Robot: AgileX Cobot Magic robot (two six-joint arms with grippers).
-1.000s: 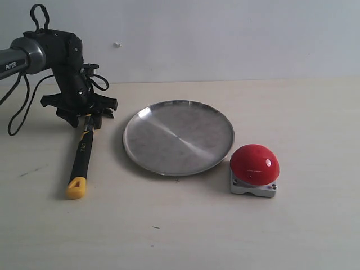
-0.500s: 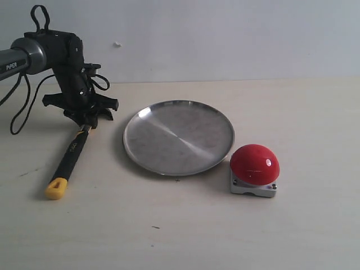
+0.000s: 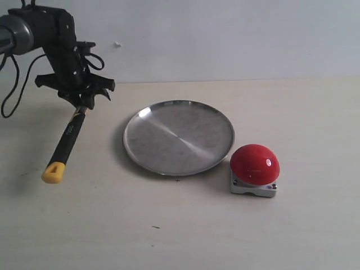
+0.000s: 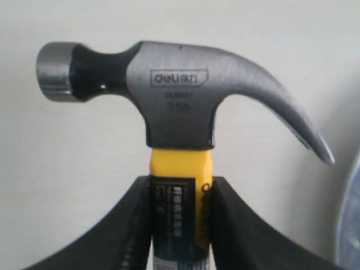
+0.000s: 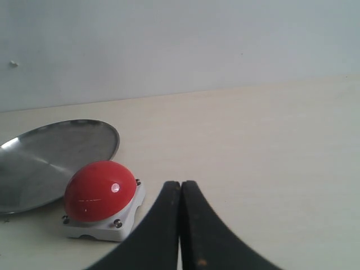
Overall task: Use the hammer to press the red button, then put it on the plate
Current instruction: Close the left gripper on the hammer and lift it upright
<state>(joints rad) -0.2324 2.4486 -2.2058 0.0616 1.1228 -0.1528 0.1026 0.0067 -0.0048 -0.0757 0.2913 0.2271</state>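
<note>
Hammer [image 3: 67, 139] gripped in left jaws, clear of plate [image 3: 185, 140] rim

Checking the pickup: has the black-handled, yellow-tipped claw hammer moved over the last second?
Yes. The hammer rose with the left gripper; its butt swung left, away from the round silver plate.

On the table [image 3: 185, 230] the plate [image 3: 179, 138] lies in the middle, the button [image 3: 254, 163] sits just beside its front-right rim, and the hammer [image 3: 66, 140], held by the left gripper [image 3: 80, 102], slants left of the plate, butt end frontmost.
</note>
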